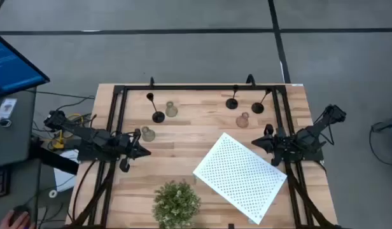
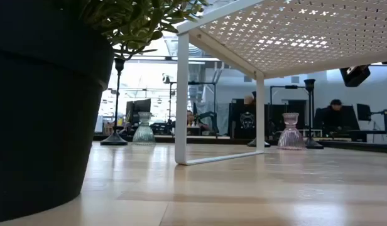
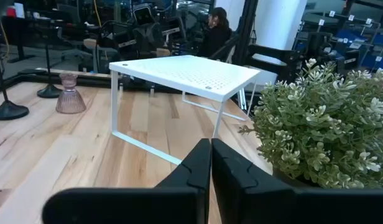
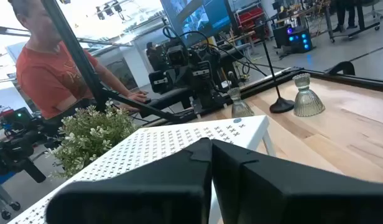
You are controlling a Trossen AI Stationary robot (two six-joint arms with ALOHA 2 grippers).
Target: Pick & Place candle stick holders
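Left gripper (image 1: 144, 151) and right gripper (image 1: 254, 142) hover at opposite counter (image 1: 183, 165) edges, fingers pressed together, empty. Six candle stick holders (image 1: 158, 117) stand along the far half, behind the white perforated board (image 1: 240, 177).

Six candle stick holders stand upright on the desk. Near the left gripper (image 1: 140, 151): a beige bulbous one (image 1: 147, 133), a greenish one (image 1: 171, 109) and a black stemmed one (image 1: 156, 113). Near the right gripper (image 1: 260, 142): a pinkish one (image 1: 243, 119) and two black ones (image 1: 232, 102) (image 1: 259, 105).
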